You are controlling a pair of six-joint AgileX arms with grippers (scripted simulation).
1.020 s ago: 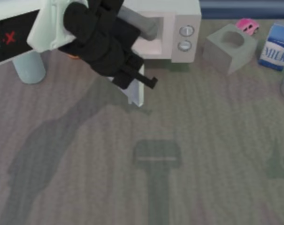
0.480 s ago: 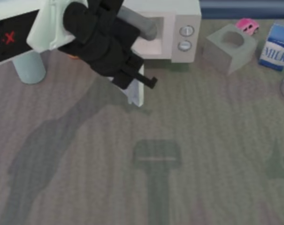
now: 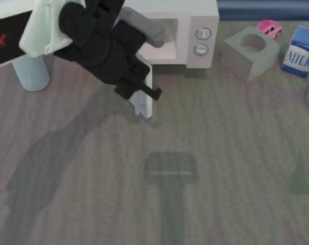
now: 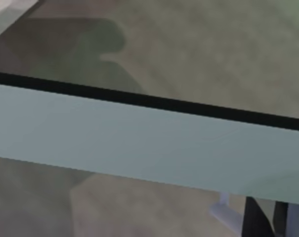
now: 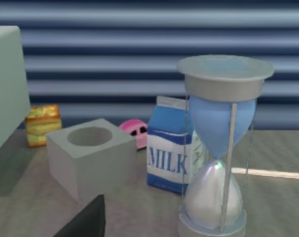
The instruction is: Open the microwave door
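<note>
Across the grey-green tabletop [image 3: 231, 148], the microwave [image 3: 187, 30] sits at the back edge, its door [image 3: 145, 94] swung outward because the left gripper [image 3: 144, 91] seems clamped on its free edge, the right arm parked out of sight.

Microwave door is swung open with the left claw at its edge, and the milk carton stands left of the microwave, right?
Not quite: the top view shows the milk carton right of the microwave. The microwave door is open, left claw at its edge.
</note>
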